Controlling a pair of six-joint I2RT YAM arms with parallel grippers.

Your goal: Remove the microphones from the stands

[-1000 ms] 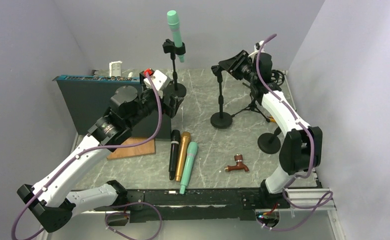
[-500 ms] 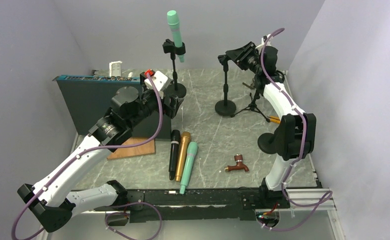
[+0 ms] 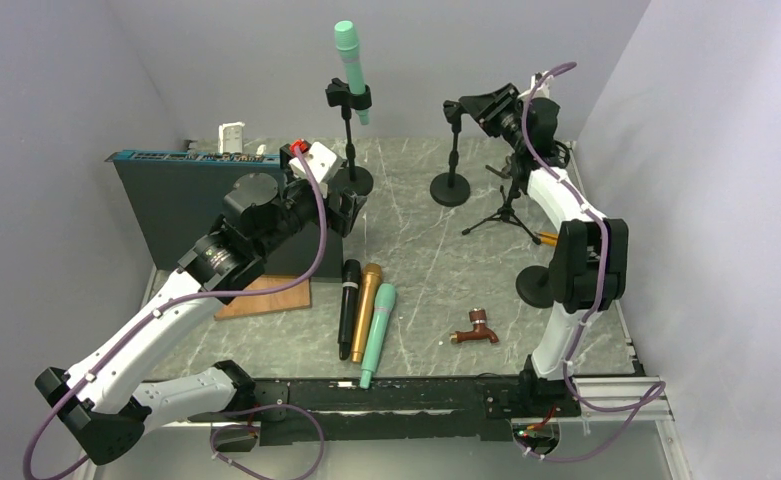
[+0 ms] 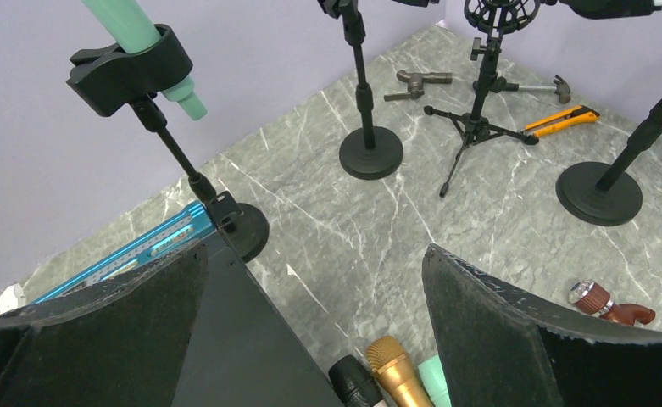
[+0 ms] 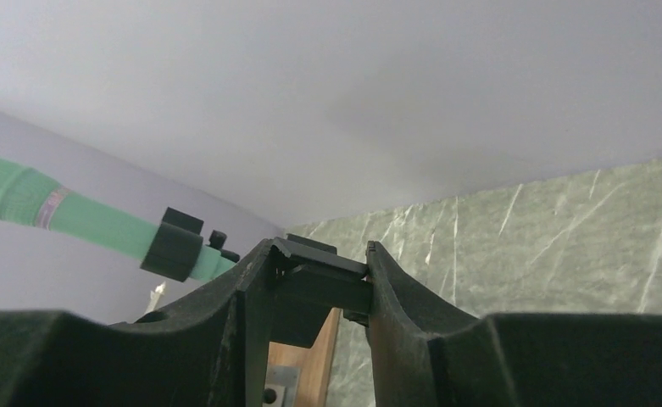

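The green mic (image 3: 349,62) is up at the back, tilted, w/ the clip (image 3: 348,96) tight round its lower part. So it is not out of its stand (image 3: 358,182) yet, and the main job isn't done. Nothing touches it.

The R gripper (image 3: 469,104) is at a diff. one, the empty stand (image 3: 451,189) just beside it. Its fingers (image 5: 225,339) are squeezed onto that stand's black top piece, not onto the mic. The L gripper (image 4: 310,314) is high up by the dark box (image 3: 181,205), fingers spread wide & holding nothing. In its wrist view the mic is high up & well apart from it.

3 other mics (image 3: 365,298) lie flat on the table nr the front.

I think what's left is all of it: go to the green mic, grab it, pull it out of the clip.
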